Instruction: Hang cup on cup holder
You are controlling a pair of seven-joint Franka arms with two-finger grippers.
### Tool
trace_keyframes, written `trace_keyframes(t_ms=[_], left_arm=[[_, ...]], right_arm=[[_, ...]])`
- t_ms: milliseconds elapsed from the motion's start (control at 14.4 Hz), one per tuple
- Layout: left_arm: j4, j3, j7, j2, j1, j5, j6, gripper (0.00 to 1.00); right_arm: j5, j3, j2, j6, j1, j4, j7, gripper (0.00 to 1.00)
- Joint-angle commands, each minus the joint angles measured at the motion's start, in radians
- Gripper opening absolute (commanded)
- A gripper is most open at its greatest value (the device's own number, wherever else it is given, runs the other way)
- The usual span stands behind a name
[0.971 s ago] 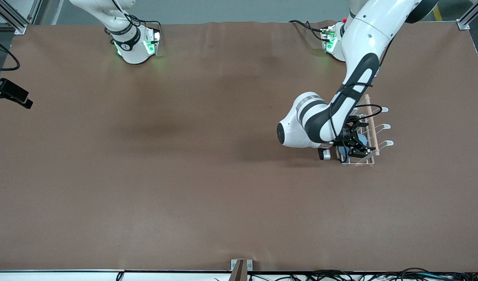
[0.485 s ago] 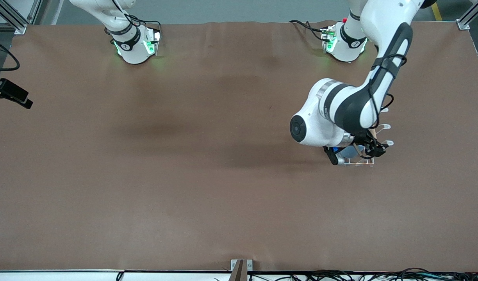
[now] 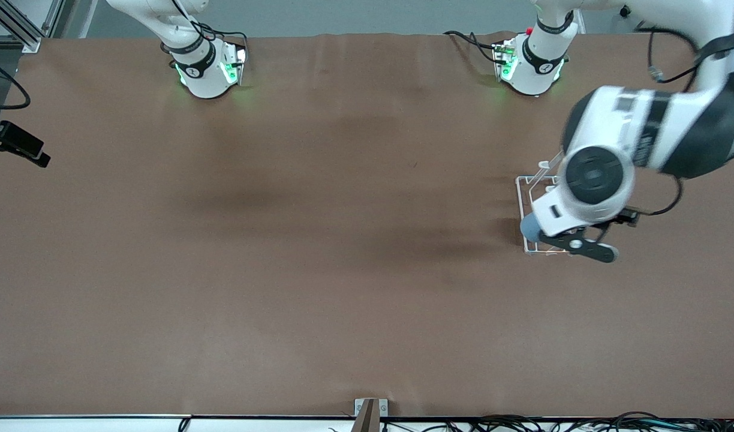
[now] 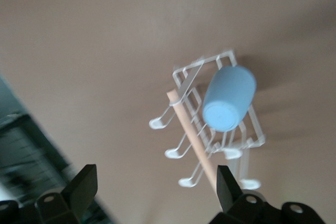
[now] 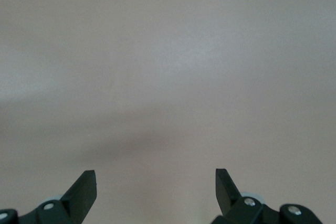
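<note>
We note the cup (image 4: 229, 98) hanging on one prong of the cup holder (image 4: 210, 129), tilted, its closed bottom facing the left wrist camera. In the front view only a blue sliver of the cup (image 3: 529, 227) shows past the left arm's wrist, at the holder's corner nearest the camera, on the side toward the right arm. The cup holder (image 3: 526, 198) stands on the brown table (image 3: 319, 252) toward the left arm's end, well in from every table edge. Its wooden rod (image 4: 191, 132) runs along the top, and several looped prongs stand bare on the other side of the rod from the cup.

The left gripper (image 4: 155, 184) is up in the air over the cup holder, fingers spread wide, nothing between them, well apart from the cup. In the front view the arm's wrist covers most of the holder, and we cannot clearly make out the fingers there.

The right gripper (image 5: 156, 190) waits over bare table, its fingers likewise spread and holding nothing. Only that arm's base (image 3: 205, 66) and gripper show in the front view.

The table's middle and its edge nearest the camera lie open. A small bracket (image 3: 370, 411) sits at that near edge, with cables (image 3: 553, 423) along it toward the left arm's end.
</note>
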Motion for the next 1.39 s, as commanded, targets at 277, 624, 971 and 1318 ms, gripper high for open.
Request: trace_keyframes(t_ms=[277,624,971,1318], left_arm=[[-0.024,0.081,-0.034,-0.195,0.029,-0.282,0.062,1.0],[-0.062,0.237,-0.046,-0.345,-0.044,-0.408,0.042,0.99],[-0.148,0.262,-0.043,-0.46,-0.055,-0.432,0.043,1.0],[-0.053,0.262,-0.045,-0.385,-0.078,-0.431,0.048,1.0]], right_arm=[[-0.01,0.006,0.003,-0.008,-0.009,0.005,-0.005,1.0],[-0.01,0.003,0.003,-0.005,-0.009,0.004,-0.005,1.0],[-0.01,0.003,0.003,-0.002,-0.011,0.004,-0.005,1.0],[-0.01,0.001,0.003,-0.002,-0.011,0.004,-0.005,1.0]])
